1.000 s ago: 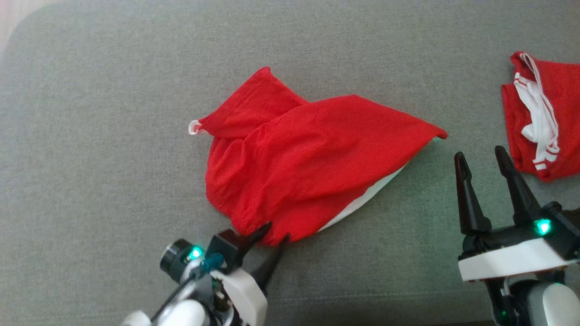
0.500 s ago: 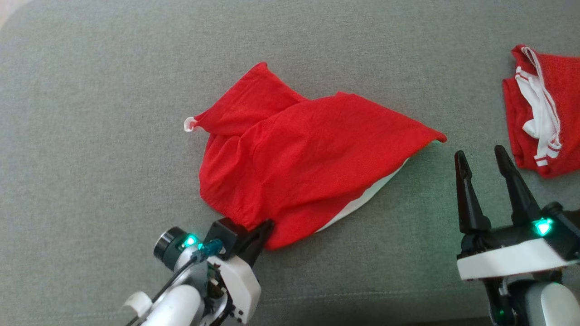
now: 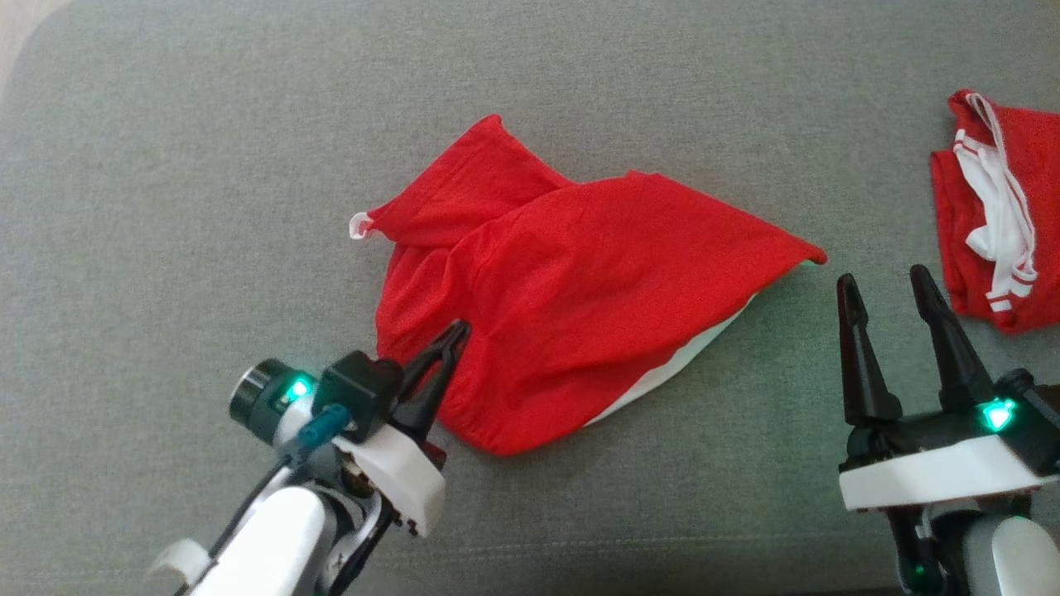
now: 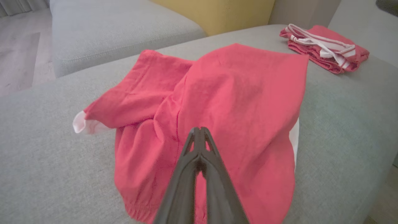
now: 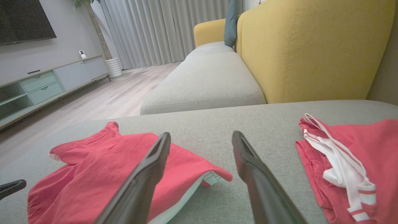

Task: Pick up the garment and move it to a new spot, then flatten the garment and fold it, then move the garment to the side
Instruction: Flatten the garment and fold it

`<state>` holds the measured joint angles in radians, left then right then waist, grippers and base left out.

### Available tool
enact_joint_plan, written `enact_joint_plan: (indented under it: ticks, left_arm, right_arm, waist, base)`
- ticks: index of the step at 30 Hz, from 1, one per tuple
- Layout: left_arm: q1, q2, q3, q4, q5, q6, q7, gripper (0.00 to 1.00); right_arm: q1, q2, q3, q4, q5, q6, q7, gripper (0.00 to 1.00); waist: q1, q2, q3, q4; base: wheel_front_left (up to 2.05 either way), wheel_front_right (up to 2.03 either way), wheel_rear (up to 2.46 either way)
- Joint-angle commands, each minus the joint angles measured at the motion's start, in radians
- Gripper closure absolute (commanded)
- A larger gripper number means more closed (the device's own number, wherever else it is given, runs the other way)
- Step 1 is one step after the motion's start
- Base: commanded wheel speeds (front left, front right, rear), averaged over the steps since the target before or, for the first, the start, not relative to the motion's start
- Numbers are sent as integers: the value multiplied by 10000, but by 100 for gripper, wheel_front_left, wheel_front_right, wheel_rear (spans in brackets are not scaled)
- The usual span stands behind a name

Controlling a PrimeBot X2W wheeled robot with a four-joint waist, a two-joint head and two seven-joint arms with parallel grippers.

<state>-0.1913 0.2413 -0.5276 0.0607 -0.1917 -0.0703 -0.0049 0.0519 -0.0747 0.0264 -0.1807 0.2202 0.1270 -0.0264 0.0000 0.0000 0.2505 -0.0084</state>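
The garment [image 3: 580, 290], red shorts with a white lining showing at the near right hem, lies crumpled on the grey sofa cushion [image 3: 207, 165]. My left gripper [image 3: 455, 331] is shut and points over the garment's near left part; in the left wrist view its tips [image 4: 199, 129] are pressed together above the red cloth [image 4: 236, 93], with no cloth seen pinched between them. My right gripper [image 3: 890, 285] stands open just right of the garment's pointed right corner, with nothing between its fingers. The right wrist view shows the garment [image 5: 102, 168] to the left of that open gripper [image 5: 202, 135].
A second red garment with white striped trim [image 3: 994, 223] lies folded in a flat stack at the right, close to my right gripper. A yellow backrest [image 5: 311, 46] rises behind the cushion. Another grey seat [image 5: 202, 81] lies beyond, with wooden floor to its left.
My left gripper closed at the garment's near edge, then moved up and to the left over the cloth. The garment lies much as before. The right gripper stayed put.
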Motion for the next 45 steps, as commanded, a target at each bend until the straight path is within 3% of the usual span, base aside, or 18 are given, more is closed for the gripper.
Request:
enact_joint_plan:
  ticks: [1, 2, 3, 12, 16, 26, 45]
  left_arm:
    - [-365, 168, 462, -432, -57, 100, -75, 100]
    - [-286, 102, 871, -830, -166, 540, -497, 4]
    - [-263, 73, 1009, -914, -196, 672, -693, 0]
    - [295, -36, 2524, -1195, -616, 1846, -2200, 0]
    - [717, 96, 2935, -1134, -686, 2044, -2401, 0]
    - [1501, 149, 2944, -1197, -564, 2061, -2535, 0]
    - [1461, 110, 2679, -1068, -566, 1868, -2480, 0]
  right_arm:
    - [-279, -6, 220, -325, 69, 37, -126, 0]
    - [-279, -13, 217, -319, 63, 37, -134, 0]
    - [-281, -14, 213, -325, 56, 37, -143, 0]
    - [-215, -107, 39, -335, -150, 37, -18, 0]
    - [-45, -130, 21, -375, -298, 37, 159, 0]
    - [321, -266, 61, -503, -391, 37, 534, 0]
    - [372, -259, 7, -630, -317, 37, 602, 0]
  waist:
    - [0, 0, -21, -7]
    - [0, 0, -87, -18]
    - [0, 0, -106, -23]
    - [0, 0, -450, 49]
    - [0, 0, -673, 101]
    - [0, 0, -1056, 112]
    - [0, 0, -1028, 107]
  base:
    - [0, 0, 0]
    - [0, 0, 0]
    - [0, 0, 0]
    - [0, 0, 0]
    - [0, 0, 0]
    - [0, 0, 0]
    - [0, 0, 0]
